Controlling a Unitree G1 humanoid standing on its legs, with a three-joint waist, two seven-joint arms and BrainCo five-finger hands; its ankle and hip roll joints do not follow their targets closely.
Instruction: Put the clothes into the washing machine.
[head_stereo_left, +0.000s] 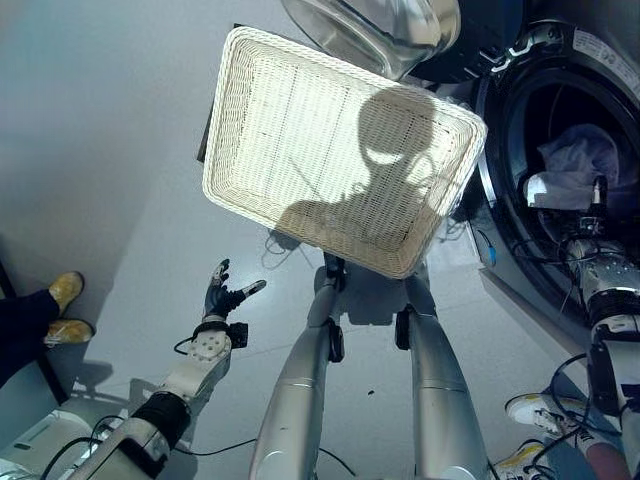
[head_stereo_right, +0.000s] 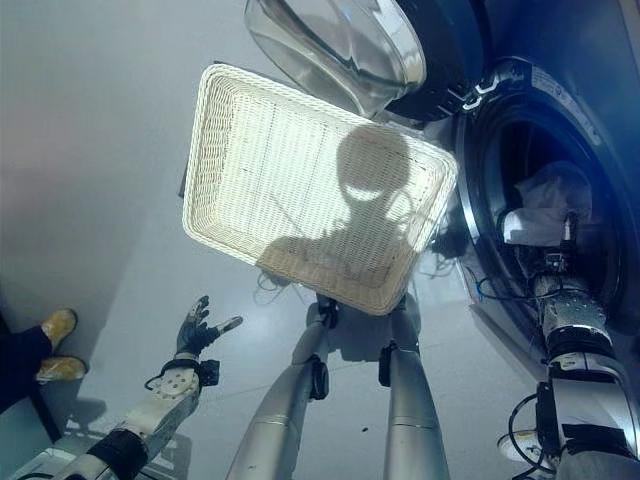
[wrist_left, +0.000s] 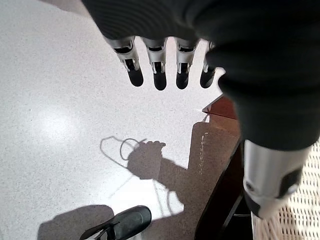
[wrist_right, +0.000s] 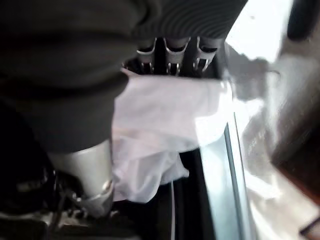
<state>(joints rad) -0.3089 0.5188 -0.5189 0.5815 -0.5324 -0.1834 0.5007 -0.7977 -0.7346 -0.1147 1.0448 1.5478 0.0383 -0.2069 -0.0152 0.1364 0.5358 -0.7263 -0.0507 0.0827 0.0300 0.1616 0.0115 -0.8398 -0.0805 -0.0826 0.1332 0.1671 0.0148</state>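
Note:
The washing machine (head_stereo_left: 520, 250) stands at the right with its round glass door (head_stereo_left: 380, 30) swung open. White clothes (head_stereo_left: 575, 155) lie bunched inside the dark drum. My right hand (head_stereo_left: 598, 195) reaches into the drum right beside them. In the right wrist view the white cloth (wrist_right: 165, 115) drapes across the right hand (wrist_right: 65, 75) and covers its far end. The white wicker basket (head_stereo_left: 290, 130) in front of me holds nothing. My left hand (head_stereo_left: 222, 295) hovers open over the floor to the basket's lower left, its fingers (wrist_left: 160, 75) straight and holding nothing.
The basket rests on a dark stand (wrist_left: 225, 200). A person's yellow shoes (head_stereo_left: 65, 305) show at the far left on the grey floor (head_stereo_left: 100, 150). Another person's light shoe (head_stereo_left: 530, 410) is at the lower right near the machine.

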